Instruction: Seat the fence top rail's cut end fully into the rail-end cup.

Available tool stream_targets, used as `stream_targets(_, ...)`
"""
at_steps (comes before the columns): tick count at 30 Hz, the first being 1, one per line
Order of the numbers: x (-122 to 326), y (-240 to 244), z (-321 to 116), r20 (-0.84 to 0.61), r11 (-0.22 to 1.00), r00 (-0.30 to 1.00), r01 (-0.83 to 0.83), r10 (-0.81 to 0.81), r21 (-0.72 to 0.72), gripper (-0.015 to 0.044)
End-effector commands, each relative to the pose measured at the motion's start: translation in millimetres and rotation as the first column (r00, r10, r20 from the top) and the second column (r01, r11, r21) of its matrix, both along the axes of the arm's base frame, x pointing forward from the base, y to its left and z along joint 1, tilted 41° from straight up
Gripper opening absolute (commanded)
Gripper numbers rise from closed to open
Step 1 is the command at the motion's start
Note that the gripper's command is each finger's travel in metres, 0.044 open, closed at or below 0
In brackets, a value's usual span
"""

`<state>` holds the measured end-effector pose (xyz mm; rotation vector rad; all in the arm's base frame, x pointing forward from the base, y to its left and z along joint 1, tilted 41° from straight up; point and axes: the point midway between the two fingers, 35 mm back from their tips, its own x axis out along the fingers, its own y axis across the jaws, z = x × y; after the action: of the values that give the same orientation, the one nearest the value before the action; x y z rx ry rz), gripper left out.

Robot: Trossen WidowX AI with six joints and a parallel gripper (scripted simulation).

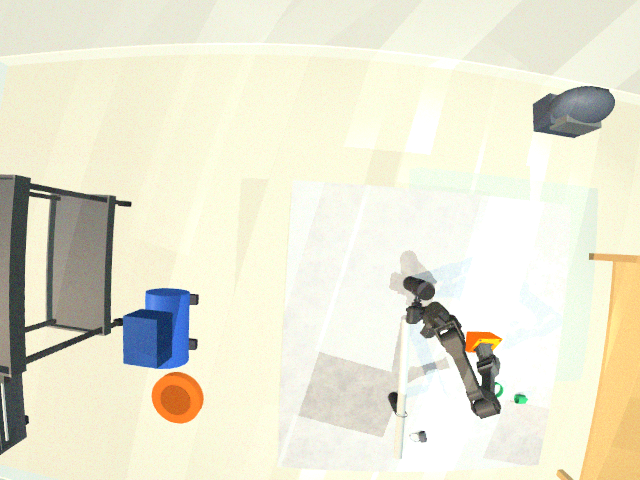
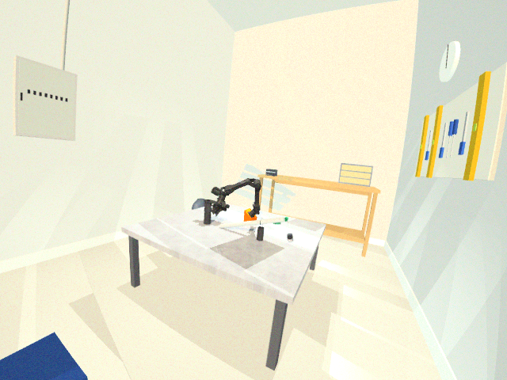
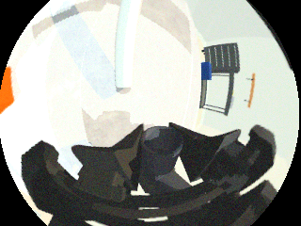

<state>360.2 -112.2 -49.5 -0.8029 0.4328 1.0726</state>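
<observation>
The big post point(image 1: 419, 288) point(image 2: 207, 212) stands upright, dark and round. Beside it my gripper point(image 1: 421, 316) point(image 2: 217, 210) point(image 3: 156, 126) is shut on the dark hollow rail-end cup point(image 3: 162, 143). The cup's open mouth shows between the fingers in the wrist view. The brace band is too small to make out clearly. The pale top rail point(image 1: 401, 372) point(image 2: 242, 223) point(image 3: 127, 47) runs through the loop cap point(image 1: 395, 411) on the small post point(image 2: 260, 234). Its cut end point(image 3: 123, 89) is outside the cup, apart from the fingers, and looks lower than the cup in the exterior view.
An orange and yellow block point(image 1: 475, 341) point(image 2: 249, 214) is by the arm base. A green ring point(image 1: 500, 390), a green clip point(image 1: 520, 398) and a small dark fitting point(image 1: 421, 436) point(image 2: 290, 236) lie on the table point(image 2: 184, 245). The arm arches over the table beside the rail.
</observation>
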Motion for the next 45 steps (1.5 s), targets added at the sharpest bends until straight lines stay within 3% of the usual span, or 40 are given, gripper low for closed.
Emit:
stream_targets(1,0,0,0,0.004,1.000,1.000,-0.004,0.004,-0.006,0.0000)
stream_targets(19,-2,0,0,0.011,1.000,1.000,-0.016,0.016,-0.002,0.0000)
stream_targets(29,-2,0,0,0.011,1.000,1.000,-0.016,0.016,-0.002,0.0262)
stream_targets(36,-1,2,24,0.010,1.000,1.000,-0.014,0.014,-0.003,0.0440)
stream_targets(45,-1,4,52,0.007,1.000,1.000,-0.004,0.004,0.002,0.0440)
